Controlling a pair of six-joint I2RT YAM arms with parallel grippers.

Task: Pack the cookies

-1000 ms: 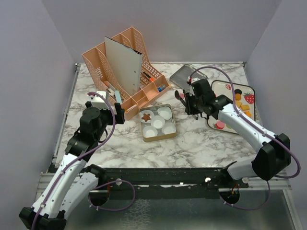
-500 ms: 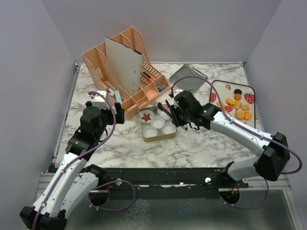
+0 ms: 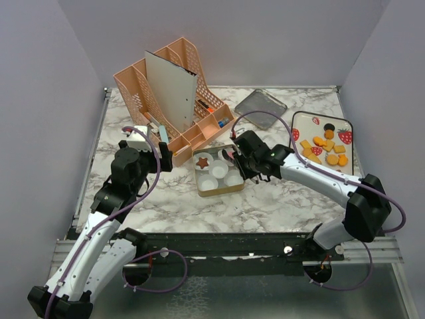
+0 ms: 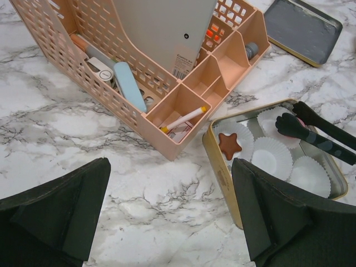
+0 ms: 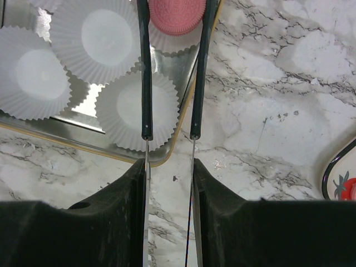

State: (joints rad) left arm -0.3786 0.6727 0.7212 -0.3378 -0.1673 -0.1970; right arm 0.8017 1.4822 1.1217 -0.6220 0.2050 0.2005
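1. Now the right gripper (image 3: 232, 157) pinches a pink cookie (image 5: 178, 13) between the tips of its tongs, over the far-right cup (image 5: 169, 44) of the tin (image 3: 201, 191). Whether the cookie touches the paper yet, I cannot tell.
2. As I judge it, the step in hand is seating this cookie in that cup. It should go straight down until it rests flat on the cup's base. Then the tongs should part only enough to free it.
3. Care is needed with the frilled wall. The cup is thin paper and would likely drag or tip if a tip caught it. The tips should stay inside the rim, release gently, and lift straight up, not sideways.
4. A level cookie matters too: dropped from height or tilted, it could land on edge or skip into a neighbouring cup.
5. A star (image 4: 230, 143) lies in the far-left cup, and the cups nearest the gripper look empty.
6. More cookies (image 3: 325, 149) lie on the tray (image 3: 350, 149), well apart to the right, so packing looks barely begun.
7. The left gripper (image 4: 167, 222) hangs over the marble left of the tin, with its jaws spread wide and nothing in them.
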